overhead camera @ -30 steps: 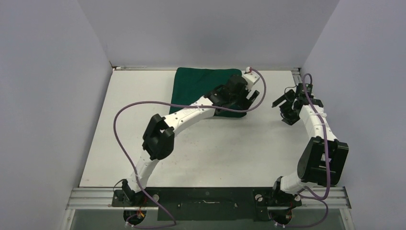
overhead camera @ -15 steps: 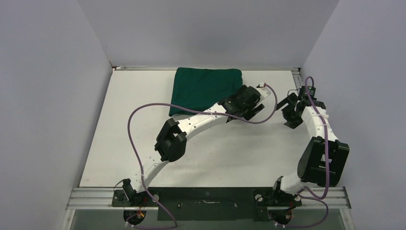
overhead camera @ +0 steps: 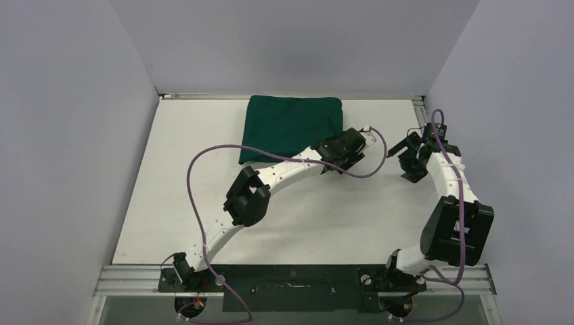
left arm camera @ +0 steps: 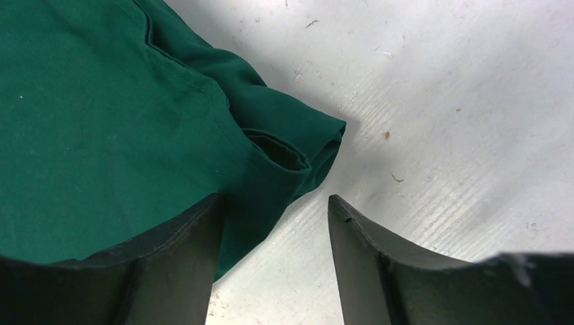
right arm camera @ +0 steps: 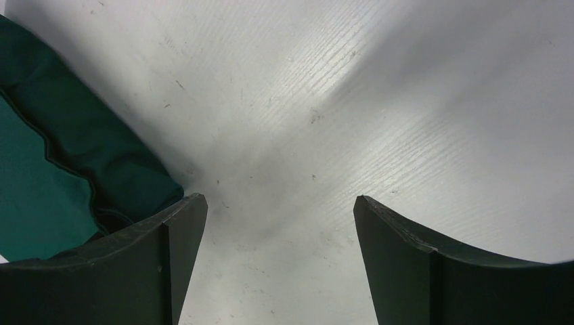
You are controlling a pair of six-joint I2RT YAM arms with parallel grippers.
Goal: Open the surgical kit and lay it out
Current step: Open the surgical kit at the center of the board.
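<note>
The green cloth bundle (overhead camera: 291, 125) is laid folded shut at 12 o'clock on the worktop (overhead camera: 176, 203); it is judged soft and floppy, best pinched at the loose corner (left arm camera: 298, 152) at its 5 o'clock. The left end effector (left arm camera: 274, 203) is held apart over that corner, and the right end effector (right arm camera: 277, 203) is held apart too, nothing gripped. No writing can be read.

table (overhead camera: 169, 203): white, fills centre of top view; fine ridged grain with small brown specks (left arm camera: 387, 135) in the wrist views | walls (overhead camera: 61, 135): plain pale grey, at left, back and right | metal strip (overhead camera: 203, 96): along table's far edge | aluminium rail (overhead camera: 135, 279): lower frame, along near edge | black plate (overhead camera: 271, 281): bottom centre, on rail
</note>
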